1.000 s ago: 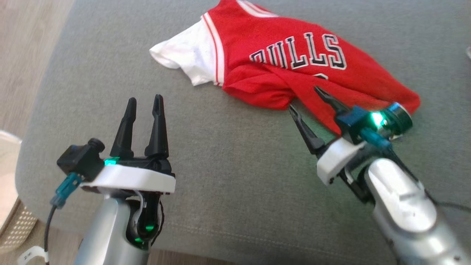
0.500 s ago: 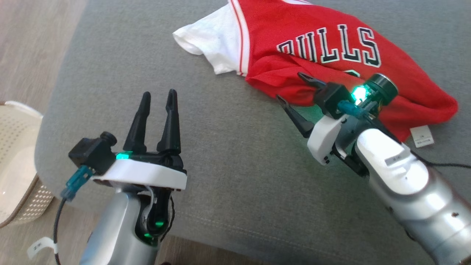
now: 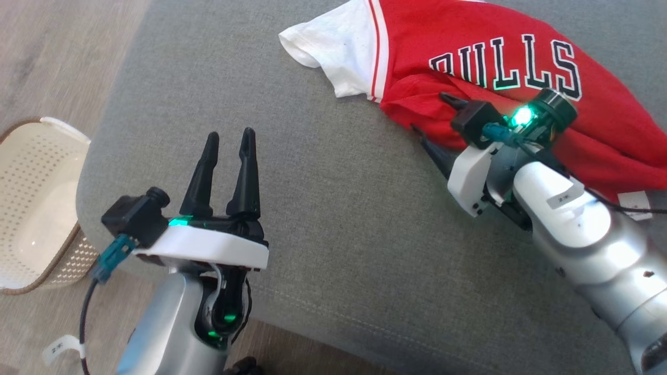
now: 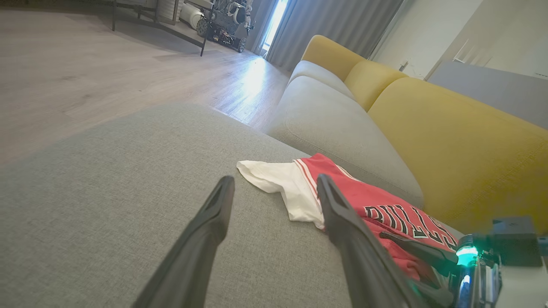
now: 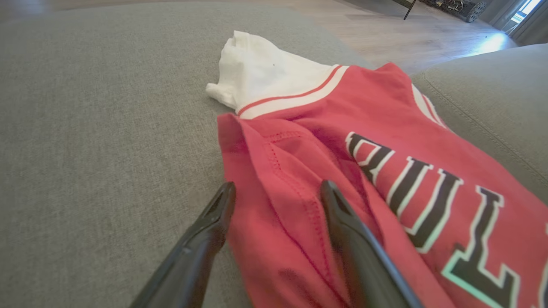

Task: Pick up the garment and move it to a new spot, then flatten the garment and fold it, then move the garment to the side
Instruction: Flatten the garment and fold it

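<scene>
The garment (image 3: 521, 67) is a red jersey with black lettering and a white sleeve, lying crumpled on the grey sofa cushion (image 3: 338, 198). My right gripper (image 3: 432, 115) is open at its near folded edge. In the right wrist view the right gripper (image 5: 276, 192) has its two fingers either side of a red fold of the garment (image 5: 342, 141), low against the cloth. My left gripper (image 3: 231, 134) stands open over bare cushion, well to the left of the jersey and holding nothing. The left wrist view has the left gripper (image 4: 275, 179) pointing toward the garment (image 4: 368, 201).
A cream perforated basket (image 3: 31, 208) stands on the wooden floor beside the cushion's left edge. A yellow backrest (image 4: 449, 141) rises behind the seat. A white label (image 3: 633, 200) sticks out from the jersey beside my right forearm.
The head camera has shifted, so the whole scene slid right. My right gripper has moved along the jersey's near edge toward the white sleeve, staying open. The left gripper has kept its pose.
</scene>
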Tool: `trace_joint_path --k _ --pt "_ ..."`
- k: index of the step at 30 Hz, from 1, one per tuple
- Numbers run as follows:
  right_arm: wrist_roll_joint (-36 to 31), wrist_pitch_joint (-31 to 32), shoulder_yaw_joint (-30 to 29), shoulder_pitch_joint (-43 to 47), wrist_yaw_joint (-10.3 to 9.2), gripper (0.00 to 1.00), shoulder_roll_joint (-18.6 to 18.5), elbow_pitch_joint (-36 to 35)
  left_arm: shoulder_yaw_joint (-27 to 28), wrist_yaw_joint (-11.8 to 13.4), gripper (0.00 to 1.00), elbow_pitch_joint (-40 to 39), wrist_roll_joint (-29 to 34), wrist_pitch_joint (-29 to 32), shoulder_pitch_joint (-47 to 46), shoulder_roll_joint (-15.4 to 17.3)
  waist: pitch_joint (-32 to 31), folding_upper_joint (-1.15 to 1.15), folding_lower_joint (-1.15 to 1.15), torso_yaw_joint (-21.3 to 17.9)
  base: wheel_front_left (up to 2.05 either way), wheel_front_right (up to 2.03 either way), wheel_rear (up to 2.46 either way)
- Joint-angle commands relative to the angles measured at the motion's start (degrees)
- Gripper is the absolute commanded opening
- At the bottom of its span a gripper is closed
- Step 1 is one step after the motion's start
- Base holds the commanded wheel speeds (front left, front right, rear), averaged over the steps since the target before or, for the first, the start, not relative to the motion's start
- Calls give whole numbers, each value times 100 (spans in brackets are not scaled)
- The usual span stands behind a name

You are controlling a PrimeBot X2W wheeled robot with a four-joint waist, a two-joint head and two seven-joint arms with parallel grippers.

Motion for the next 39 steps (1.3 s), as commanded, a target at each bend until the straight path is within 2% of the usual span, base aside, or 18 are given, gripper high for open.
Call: trace_joint_path --k 1,2,3,4,12,17,22,30,34,39 --pt "95 -101 41 -160 12 98 40 -6 148 31 100 -217 -51 -30 -156 56 16 0 0 17 0 0 0" --pt "95 -101 41 -160 12 98 40 -6 148 31 100 -217 -51 -30 -156 56 16 0 0 17 0 0 0" --pt "125 -138 24 -181 12 42 53 51 149 33 100 -216 -48 -30 -152 56 13 0 0 13 0 0 0" --pt "151 -176 11 -198 12 0 72 105 157 36 100 -211 -43 -30 -149 56 6 0 0 0 0 0 0" --pt "354 -683 -312 -99 12 0 225 169 253 13 100 -135 59 -30 -120 56 -242 0 0 -373 0 0 0" --pt "485 -935 -865 308 12 0 202 -83 330 -28 100 -68 172 -30 -50 56 -526 0 0 -794 0 0 0" --pt "563 -936 -1575 929 12 0 86 -591 429 -67 100 -12 295 -30 65 55 -807 0 0 -1272 0 0 0" --pt "359 -409 -3110 2095 12 0 -17 -1758 568 -154 100 35 423 -30 188 55 -1025 0 0 -2017 0 0 0" --pt "225 -13 -3875 2652 12 0 79 -2283 547 -202 100 67 459 -30 194 55 -1034 0 0 -2287 0 0 0" --pt "102 555 -4486 3193 12 0 301 -2692 536 -231 100 98 510 -30 162 55 -1012 0 0 -2501 0 0 0"
